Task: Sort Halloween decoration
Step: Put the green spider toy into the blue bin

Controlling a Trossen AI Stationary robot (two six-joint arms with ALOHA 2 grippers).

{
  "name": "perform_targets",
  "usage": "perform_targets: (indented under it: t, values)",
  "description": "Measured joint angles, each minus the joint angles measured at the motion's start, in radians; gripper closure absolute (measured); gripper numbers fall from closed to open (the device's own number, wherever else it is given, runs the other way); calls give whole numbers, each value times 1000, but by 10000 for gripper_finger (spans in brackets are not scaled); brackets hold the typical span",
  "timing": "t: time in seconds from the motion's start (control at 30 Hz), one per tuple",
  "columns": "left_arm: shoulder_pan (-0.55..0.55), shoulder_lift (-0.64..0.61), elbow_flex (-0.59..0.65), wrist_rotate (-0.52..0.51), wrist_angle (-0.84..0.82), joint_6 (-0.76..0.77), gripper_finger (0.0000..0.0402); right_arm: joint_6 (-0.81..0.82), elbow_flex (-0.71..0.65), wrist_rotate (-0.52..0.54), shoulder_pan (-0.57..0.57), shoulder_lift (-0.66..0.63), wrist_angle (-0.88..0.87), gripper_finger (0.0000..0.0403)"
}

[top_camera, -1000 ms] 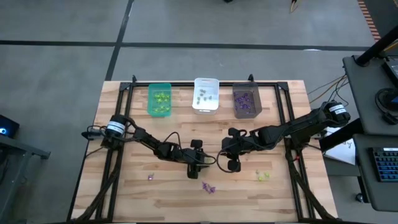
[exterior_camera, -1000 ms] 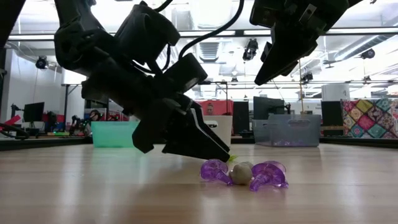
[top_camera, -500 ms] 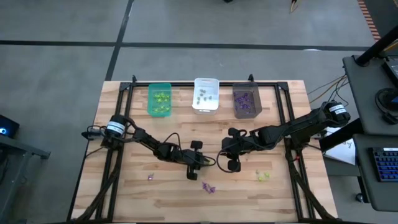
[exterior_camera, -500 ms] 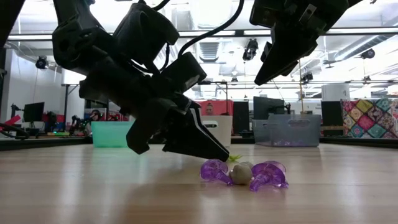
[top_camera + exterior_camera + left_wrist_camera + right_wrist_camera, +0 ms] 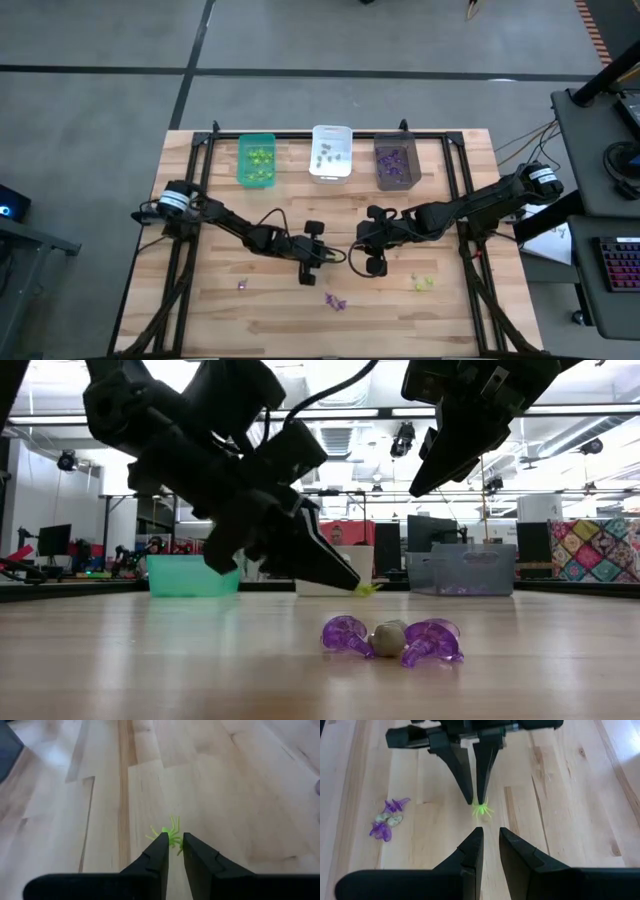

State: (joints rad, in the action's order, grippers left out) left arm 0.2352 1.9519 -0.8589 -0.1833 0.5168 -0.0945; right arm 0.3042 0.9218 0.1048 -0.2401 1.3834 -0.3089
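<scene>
Lifted since a second ago, the left tool (image 5: 350, 582) now hangs above the bench (image 5: 200, 300) instead of touching down on it, and its fingers have gone from wide apart to nearly together. Pinched at their tips is a yellow-green spider (image 5: 170, 836), its thin legs sticking out on both sides; in the low view it shows as a bright speck (image 5: 366, 589) clear of the wood.

Largest things first: the bench is pale wooden planks. Both dark arms reach toward its middle, the left tool and the right tool (image 5: 377, 262) near each other. The right tool (image 5: 487, 840) hangs higher than the left, fingers narrow with a slim gap and nothing between them, pointing toward the left tool's tips and the spider.

Three bins stand in a row at the far edge, well beyond both tools: a green bin (image 5: 257, 160) with yellow-green pieces, a white bin (image 5: 331, 152) with greyish pieces, and a grey bin (image 5: 396, 162) with purple pieces.

Just below and in front of the left tool, on the wood, lies a small cluster (image 5: 392, 639): two purple pieces with a greyish one between them, touching. One purple piece (image 5: 242, 285) lies alone out to the left tool's side. A few yellow-green pieces (image 5: 423, 284) lie beside the right tool, on its outer side.
</scene>
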Motion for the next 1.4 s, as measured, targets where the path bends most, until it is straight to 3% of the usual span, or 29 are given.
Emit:
perform_targets:
  t: [0.23, 0.43, 0.53, 0.7, 0.73, 0.9, 1.07, 1.27, 1.4]
  values:
    - [-11, -81, 9, 3, -82, -7, 364, 0, 0, 0, 0, 0, 0, 349]
    - [-22, -219, 13, -111, -326, -55, 364, 3, 0, 0, 0, 0, 0, 349]
    - [-39, -302, 21, -108, -426, -78, 364, 3, 0, 0, 0, 0, -1, 349]
    - [-61, -401, 69, 209, -394, -156, 364, 2, 0, 0, 0, 0, 4, 349]
    - [-61, -403, 83, 231, -362, -152, 364, 3, 0, 0, 0, 0, 4, 349]
    - [-63, -385, 115, 209, -258, -73, 360, 95, 0, 34, 0, 12, 20, 349]
    - [-61, -305, 120, 211, -198, -39, 357, 340, -1, 52, 0, 79, 71, 349]
    - [-60, -168, 117, 212, -41, 6, 365, 439, 0, -7, -6, 204, 151, 349]
    - [-60, -90, 87, 212, -20, 17, 365, 491, 0, -35, -6, 267, 217, 349]
